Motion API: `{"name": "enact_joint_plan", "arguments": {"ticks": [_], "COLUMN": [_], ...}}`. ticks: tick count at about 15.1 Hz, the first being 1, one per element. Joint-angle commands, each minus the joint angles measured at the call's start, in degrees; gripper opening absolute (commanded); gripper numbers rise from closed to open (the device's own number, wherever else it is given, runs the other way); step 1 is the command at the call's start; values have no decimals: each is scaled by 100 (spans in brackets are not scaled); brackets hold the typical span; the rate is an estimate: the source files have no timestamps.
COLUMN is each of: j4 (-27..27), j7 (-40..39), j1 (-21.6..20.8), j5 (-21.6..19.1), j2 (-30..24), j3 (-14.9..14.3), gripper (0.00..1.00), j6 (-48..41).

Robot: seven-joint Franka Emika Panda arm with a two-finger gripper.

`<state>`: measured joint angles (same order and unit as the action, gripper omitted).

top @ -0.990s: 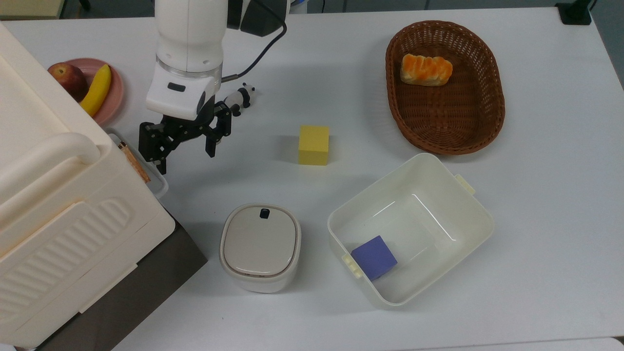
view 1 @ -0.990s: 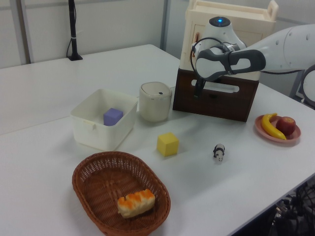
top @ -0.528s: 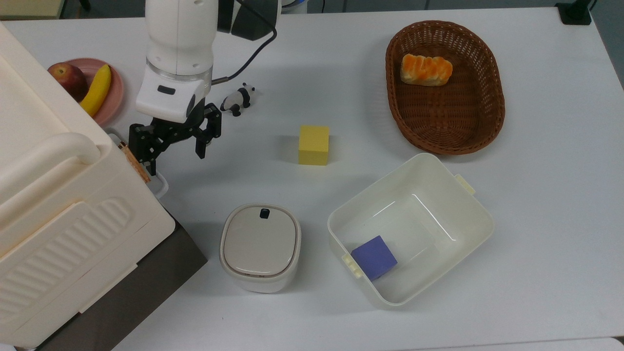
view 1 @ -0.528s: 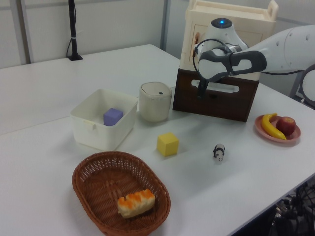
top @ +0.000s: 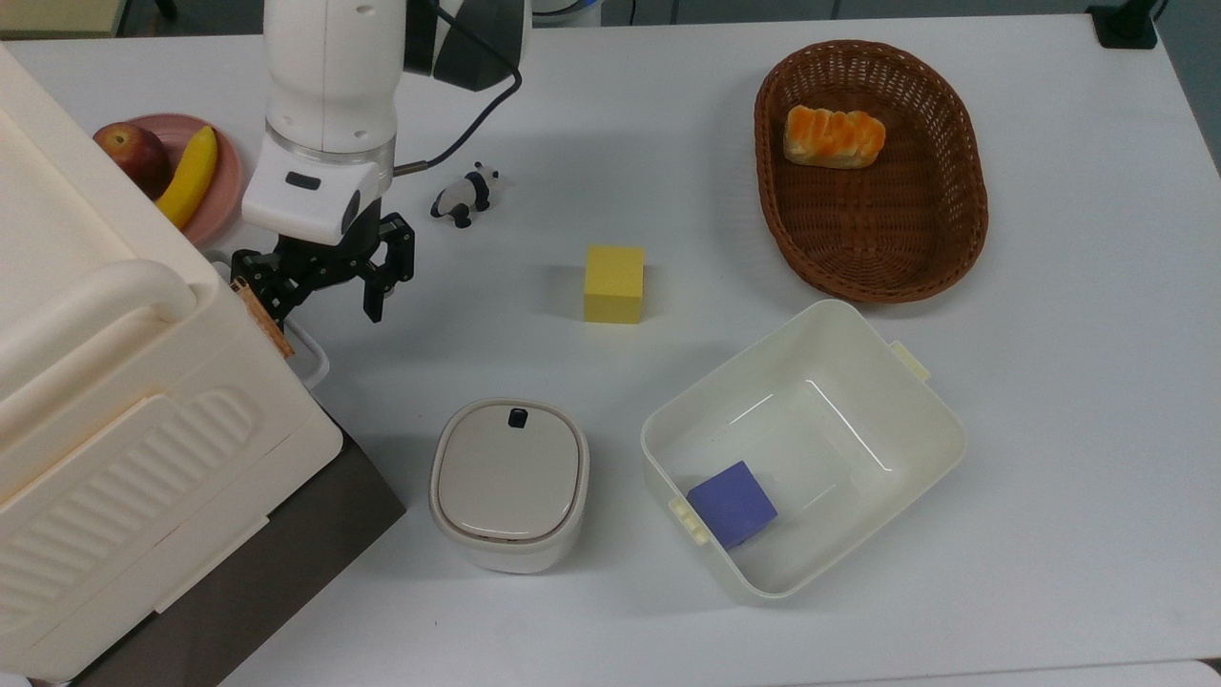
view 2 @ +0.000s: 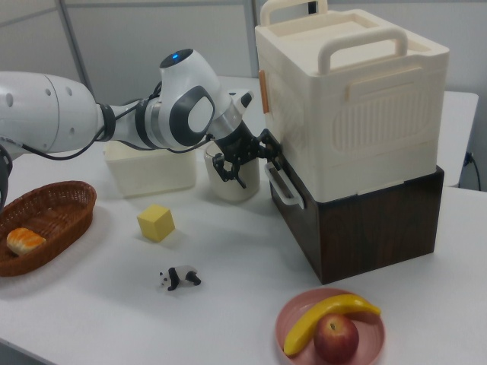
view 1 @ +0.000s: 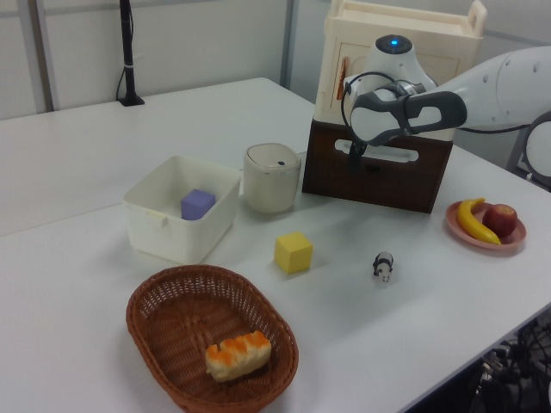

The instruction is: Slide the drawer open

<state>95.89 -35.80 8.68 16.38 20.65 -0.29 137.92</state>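
Gripper (top: 320, 286) sat at drawer's (view 2: 358, 220) dark brown front, fingers spread — one near white loop handle (view 2: 283, 186), other out over table (top: 1049, 334); contact with handle could not be told. Drawer shut, flush under cream ribbed box (view 2: 350, 99), at top view's left edge. Lidded white pot (top: 509, 483) just beside drawer corner. Yellow cube (top: 614, 283) and toy panda (top: 465, 194) well apart from gripper. White tub (top: 803, 448) held purple cube (top: 732, 503) — wicker basket (top: 870, 172) held bread (top: 834, 136).
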Motion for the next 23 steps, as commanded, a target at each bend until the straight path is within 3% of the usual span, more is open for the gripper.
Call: {"name": "enact_joint_plan", "arguments": {"ticks": [1,4,10,23], "j4": [-44,-44,-36,87], "j7": [-85,-155,-384,-568], "j1": [28,37,46,90], "j5": [251,260,225,190], "j2": [71,80,80,-43], "j3": [-6,-6,-6,20], "gripper": [86,51,20,13], "j6": [113,148,227,218]}}
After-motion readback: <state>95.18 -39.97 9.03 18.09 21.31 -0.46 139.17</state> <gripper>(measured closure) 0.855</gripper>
